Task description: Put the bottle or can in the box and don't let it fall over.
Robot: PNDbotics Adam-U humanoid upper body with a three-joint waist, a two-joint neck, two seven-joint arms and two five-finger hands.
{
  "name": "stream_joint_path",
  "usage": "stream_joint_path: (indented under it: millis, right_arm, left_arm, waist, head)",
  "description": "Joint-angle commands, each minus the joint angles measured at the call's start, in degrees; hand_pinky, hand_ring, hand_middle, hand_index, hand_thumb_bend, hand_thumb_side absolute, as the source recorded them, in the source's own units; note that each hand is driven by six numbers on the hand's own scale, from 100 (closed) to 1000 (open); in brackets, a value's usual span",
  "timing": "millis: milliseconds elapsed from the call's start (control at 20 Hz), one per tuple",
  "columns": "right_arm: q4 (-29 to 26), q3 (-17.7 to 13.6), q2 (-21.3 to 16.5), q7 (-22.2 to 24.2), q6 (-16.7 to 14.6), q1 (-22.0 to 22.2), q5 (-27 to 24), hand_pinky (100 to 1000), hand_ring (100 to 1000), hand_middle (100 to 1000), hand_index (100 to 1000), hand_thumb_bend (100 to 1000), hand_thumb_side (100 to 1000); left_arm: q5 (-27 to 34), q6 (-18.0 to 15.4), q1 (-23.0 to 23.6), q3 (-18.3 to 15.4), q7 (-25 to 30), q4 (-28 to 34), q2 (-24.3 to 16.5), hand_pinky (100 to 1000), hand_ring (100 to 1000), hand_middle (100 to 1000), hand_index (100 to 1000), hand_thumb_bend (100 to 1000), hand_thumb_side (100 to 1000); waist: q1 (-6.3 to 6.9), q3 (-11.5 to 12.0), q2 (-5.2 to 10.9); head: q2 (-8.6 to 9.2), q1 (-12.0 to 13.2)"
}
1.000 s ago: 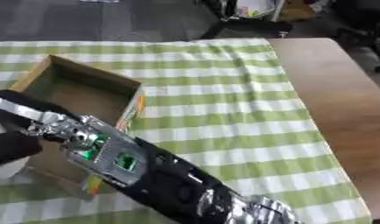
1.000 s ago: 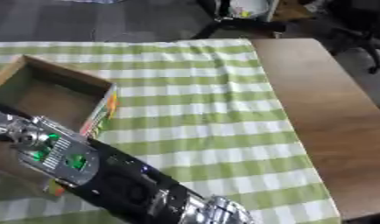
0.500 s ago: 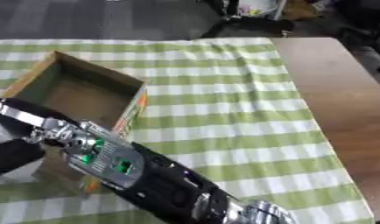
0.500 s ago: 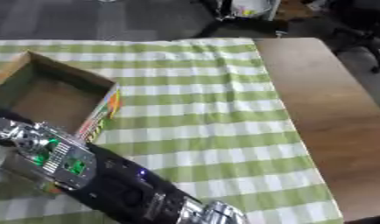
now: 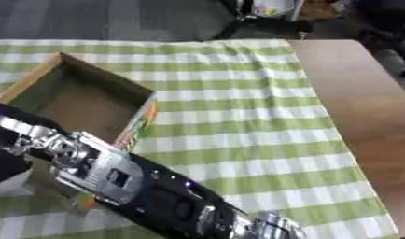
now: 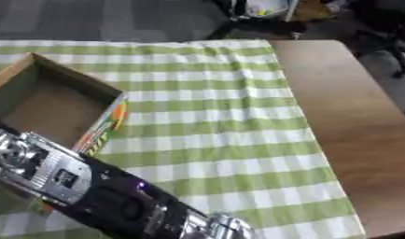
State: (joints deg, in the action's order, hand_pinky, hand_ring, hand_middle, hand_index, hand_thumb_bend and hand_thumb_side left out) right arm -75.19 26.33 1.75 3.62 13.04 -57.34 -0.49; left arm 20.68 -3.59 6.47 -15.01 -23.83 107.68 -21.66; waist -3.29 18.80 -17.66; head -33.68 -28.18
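The wooden table (image 5: 352,93) carries a green-and-white checked cloth (image 5: 238,107) over its left and central area. An open brown cardboard box (image 5: 79,100) with coloured print on its outer side sits on the cloth at the left. The black-and-silver right arm (image 5: 149,196) enters from the bottom edge and crosses to the left, beside the box's near corner. Its hand lies at the left edge; finger position cannot be determined. No bottle or can is distinguishable.
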Motion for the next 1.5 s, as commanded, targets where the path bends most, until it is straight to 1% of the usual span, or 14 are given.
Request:
stream_joint_path:
  millis: [50, 300, 500, 650, 750, 1000, 1100, 1200, 1250, 1300, 1350, 1400, 1450, 1500]
  right_arm:
    - [-2.5, -1.8, -0.8, -1.3, 1.1, -2.8, -2.4, 965, 904, 518, 432, 100, 100]
    - [-2.9, -4.0, -2.9, -3.3, 1.6, -5.2, -3.9, 963, 903, 519, 426, 100, 100]
    - [-0.4, -5.3, -4.4, -4.5, 0.5, -6.3, -2.8, 961, 901, 520, 425, 100, 100]
    - [2.3, -6.2, -5.1, -4.9, -0.9, -6.8, -1.3, 961, 903, 527, 428, 100, 100]
    - [4.5, -6.7, -5.3, -5.0, -2.1, -6.9, -0.2, 961, 911, 549, 434, 100, 100]
    - [9.7, -8.2, -5.4, -5.4, -6.2, -6.7, 2.7, 959, 920, 574, 448, 100, 100]
    - [11.2, -8.6, -5.4, -5.5, -7.4, -6.5, 3.5, 958, 928, 600, 461, 100, 101]
    - [12.2, -8.9, -5.3, -5.5, -8.3, -6.5, 4.1, 957, 937, 621, 494, 100, 108]
    - [12.6, -9.0, -5.4, -5.6, -8.7, -6.4, 4.3, 955, 948, 654, 532, 100, 100]
    - [12.8, -9.1, -5.4, -5.6, -9.1, -6.4, 4.6, 954, 966, 717, 607, 100, 100]
    - [13.0, -9.2, -5.5, -5.7, -9.4, -6.4, 5.0, 955, 976, 746, 642, 100, 100]
    - [13.1, -9.3, -5.6, -5.7, -9.7, -6.4, 5.5, 958, 1000, 814, 724, 100, 100]
    - [13.1, -9.2, -5.8, -5.5, -10.0, -6.5, 6.5, 965, 1000, 884, 807, 100, 100]
    - [13.0, -9.2, -5.9, -5.0, -10.4, -6.5, 7.6, 977, 1000, 965, 910, 100, 100]
  left_arm:
    - [0.0, 0.0, 0.0, -0.1, 0.3, 0.5, -1.4, 1000, 534, 711, 783, 169, 853]
    - [0.0, -0.1, 0.1, -0.1, 0.3, 0.5, -1.4, 1000, 532, 711, 783, 168, 853]
    - [-0.1, -0.2, 0.1, -0.1, 0.4, 0.6, -1.4, 1000, 531, 711, 782, 166, 853]
    - [-0.2, -0.2, 0.0, -0.1, 0.4, 0.6, -1.2, 1000, 531, 712, 782, 166, 854]
    - [-0.2, -0.3, -0.1, -0.1, 0.4, 0.7, -1.2, 1000, 530, 712, 782, 165, 852]
    - [-0.3, -0.3, -0.3, 0.0, 0.4, 0.8, -1.0, 1000, 530, 712, 782, 164, 854]
    - [-0.3, -0.3, -0.3, 0.0, 0.4, 0.8, -0.9, 1000, 529, 712, 782, 164, 855]
    - [-0.3, -0.3, -0.3, 0.1, 0.5, 0.8, -0.8, 1000, 529, 713, 782, 164, 856]
    - [-0.3, -0.3, -0.3, 0.1, 0.5, 0.8, -0.8, 1000, 529, 713, 782, 164, 856]
    - [-0.3, -0.3, -0.2, 0.1, 0.5, 0.7, -0.8, 1000, 529, 713, 782, 164, 856]
    - [-0.3, -0.3, -0.2, 0.2, 0.6, 0.7, -0.8, 1000, 529, 713, 782, 163, 856]
    - [-0.3, -0.3, -0.2, 0.2, 0.6, 0.7, -0.7, 1000, 529, 713, 782, 164, 857]
    - [-0.2, -0.3, -0.1, 0.2, 0.6, 0.7, -0.7, 1000, 529, 713, 782, 164, 857]
    - [-0.3, -0.3, -0.1, 0.2, 0.6, 0.7, -0.7, 1000, 529, 713, 782, 164, 857]
  waist:
    - [0.79, 0.0, 0.73]
    - [1.00, -0.1, 0.54]
    - [1.19, 0.2, 0.06]
    - [1.23, 0.6, -0.39]
    - [1.26, 0.8, -0.70]
    - [1.41, 1.3, -1.52]
    - [1.46, 1.4, -1.76]
    - [1.50, 1.4, -1.90]
    - [1.53, 1.3, -1.93]
    - [1.56, 1.3, -1.96]
    - [1.60, 1.3, -1.97]
    - [1.63, 1.3, -1.98]
    - [1.64, 1.3, -1.96]
    - [1.64, 1.3, -1.93]
  head:
    - [0.26, 0.0]
    - [0.49, 0.1]
    - [1.06, 0.1]
    - [1.42, 0.1]
    - [1.66, 0.1]
    - [2.48, 0.2]
    - [2.66, 0.2]
    - [2.77, 0.2]
    - [2.82, 0.2]
    - [2.84, 0.3]
    - [2.84, 0.3]
    - [2.83, 0.3]
    - [2.82, 0.4]
    - [2.80, 0.4]
